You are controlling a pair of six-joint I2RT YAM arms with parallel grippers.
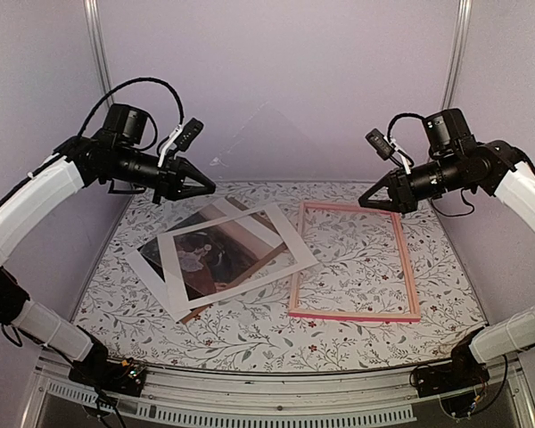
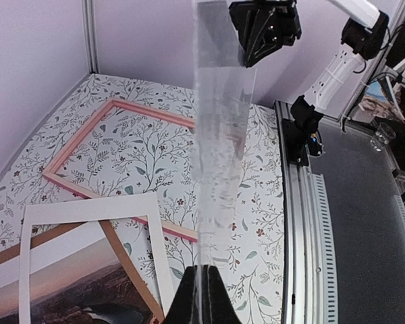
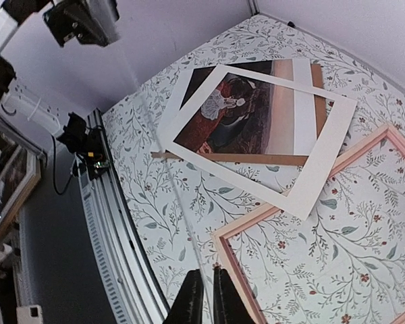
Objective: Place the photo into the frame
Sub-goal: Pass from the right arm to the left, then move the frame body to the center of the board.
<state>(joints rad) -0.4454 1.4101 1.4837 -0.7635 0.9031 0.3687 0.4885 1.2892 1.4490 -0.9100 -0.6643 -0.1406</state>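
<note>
The left gripper [image 2: 202,273], black and wedge-shaped, is clamped on the lower edge of a clear sheet [image 2: 219,135], a thin, stiff, glossy pane held upright above the worktop [image 1: 250,343]. The pane's far edge reaches the right gripper [image 3: 206,273], whose jaws stand almost together with a narrow slit between them; it cannot be told whether they pinch the pane. Below, the worktop has a pale cover printed with grey leafy sprigs and small red flowers. The photo [image 3: 223,118], a dark maroon-brown print with a pale figure in its middle, lies flat on the left half, under a white mat board [image 1: 285,236] with a rectangular cutout and over a plain brown backing board [image 3: 316,101]. The frame [image 1: 352,314], an open rectangle of thin salmon-pink rails, lies flat just right of the stack, with one corner of the mat across its left rail.
</note>
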